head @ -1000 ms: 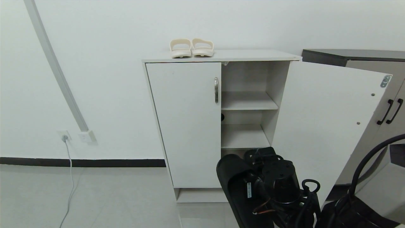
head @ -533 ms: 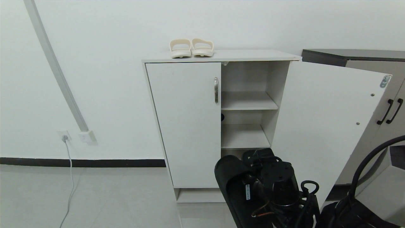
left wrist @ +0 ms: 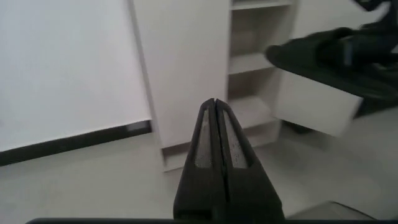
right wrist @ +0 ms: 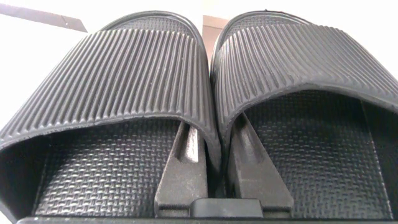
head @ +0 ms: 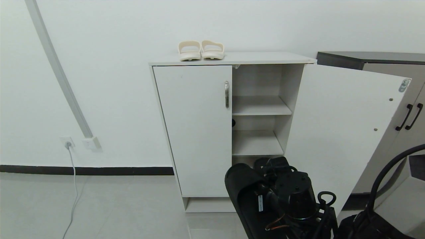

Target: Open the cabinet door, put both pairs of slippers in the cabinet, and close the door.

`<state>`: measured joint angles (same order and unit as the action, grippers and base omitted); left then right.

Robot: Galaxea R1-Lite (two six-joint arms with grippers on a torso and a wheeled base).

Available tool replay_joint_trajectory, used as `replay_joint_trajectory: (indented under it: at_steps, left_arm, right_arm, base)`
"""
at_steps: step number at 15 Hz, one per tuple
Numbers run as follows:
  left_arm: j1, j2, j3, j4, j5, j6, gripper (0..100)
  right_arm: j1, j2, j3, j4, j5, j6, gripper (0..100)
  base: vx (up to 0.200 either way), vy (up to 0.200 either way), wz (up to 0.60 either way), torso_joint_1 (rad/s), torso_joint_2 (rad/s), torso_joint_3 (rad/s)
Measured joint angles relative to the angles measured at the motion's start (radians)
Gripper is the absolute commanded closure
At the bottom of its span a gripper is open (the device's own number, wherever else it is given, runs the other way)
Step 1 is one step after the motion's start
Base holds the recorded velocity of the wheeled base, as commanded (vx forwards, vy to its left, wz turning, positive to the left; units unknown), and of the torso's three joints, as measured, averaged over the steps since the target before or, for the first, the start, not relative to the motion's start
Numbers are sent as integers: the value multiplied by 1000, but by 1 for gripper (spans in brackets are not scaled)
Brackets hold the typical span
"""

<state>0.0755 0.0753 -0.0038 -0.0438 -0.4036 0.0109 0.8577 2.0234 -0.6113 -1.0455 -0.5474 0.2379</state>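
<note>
A white cabinet [head: 265,57] stands against the wall with its right door [head: 338,132] swung wide open and its left door [head: 196,132] shut, a metal handle [head: 226,94] upright along that door's inner edge. Through the open half an upper shelf [head: 259,106] and a lower shelf [head: 255,142] show, both bare. A pair of cream slippers [head: 201,50] sits side by side on top of the cabinet, toward its left end, toes pointing to the wall. The right tool [right wrist: 214,168] grips a pair of black slippers [head: 240,182]: in the right wrist view its two fingers [right wrist: 186,155] reach in under the ribbed straps and pinch the pair's adjoining inner edges together, so the two slippers sit pressed side by side. The head view shows this pair held low in front of the open right half, below the lower shelf and just beside the lower corner of the left door; whether the toes cross the cabinet's front edge I cannot tell. The left tool [left wrist: 214,102] is closed on nothing, its fingers pressed flat together, held above the floor [head: 99,205] well back from the cabinet and pointing toward its closed left door. A grey cabinet [head: 382,64] with black handles stands right of the open door. On the wall to the left, a cable [head: 74,186] hangs from a wall socket [head: 67,142] down to the floor.
</note>
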Motion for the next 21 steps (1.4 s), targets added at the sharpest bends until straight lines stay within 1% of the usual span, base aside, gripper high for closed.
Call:
replay_joint_trajectory:
  at_steps: [1,2,4,5,6,7,8,9,10,12,13,15,17,18,21]
  left_arm:
    - [-54,-7,0,-1,32,-10,100]
    - [-72,-26,1,-3,87,-13,100]
    - [-76,-53,3,-2,299,-11,100]
    - [-76,-61,3,20,419,11,100]
    - [-76,-66,4,35,472,21,100]
    - [-76,-69,4,41,446,22,100]
    - [-75,-72,4,42,366,24,100]
    - [-75,-73,4,43,341,30,100]
    - [-74,-74,4,44,339,31,100]
    - [-74,-75,4,44,338,32,100]
    - [-74,-76,4,44,338,32,100]
    - [-74,-77,4,44,339,32,100]
    - [-74,-77,4,44,339,31,100]
    - [-74,-77,4,44,339,30,100]
    - [-74,-77,4,44,339,28,100]
  right_arm:
    - [-1,0,3,-2,0,0,100]
    - [-1,0,4,-2,0,0,100]
    - [-1,0,3,-2,0,0,100]
    - [-3,0,2,-2,0,0,100]
    - [-3,0,1,-2,0,0,100]
    - [-4,0,0,-2,0,-1,100]
    - [-5,0,-10,-1,1,-5,100]
    - [-7,1,-18,1,0,-8,100]
    - [-12,4,-41,5,-8,-8,100]
    - [-31,20,-119,41,-75,-6,100]
    - [-39,31,-162,85,-111,1,100]
    - [-45,61,-260,218,-165,64,100]
    - [-49,88,-337,342,-191,152,100]
    - [-51,100,-359,363,-194,165,100]
    - [-53,121,-378,364,-194,167,100]
  base:
    - [0,0,0,0,0,0]
    - [0,0,0,0,0,0]
    - [0,0,0,0,0,0]
    - [0,0,0,0,0,0]
    - [0,0,0,0,0,0]
    - [0,0,0,0,0,0]
    - [0,0,0,0,0,0]
    - [0,0,0,0,0,0]
    - [0,0,0,0,0,0]
    - [0,0,0,0,0,0]
    - [0,0,0,0,0,0]
    - [0,0,0,0,0,0]
    - [0,-200,0,2,5,2]
    - [0,-200,0,2,2,2]
    - [0,-200,0,1,4,1]
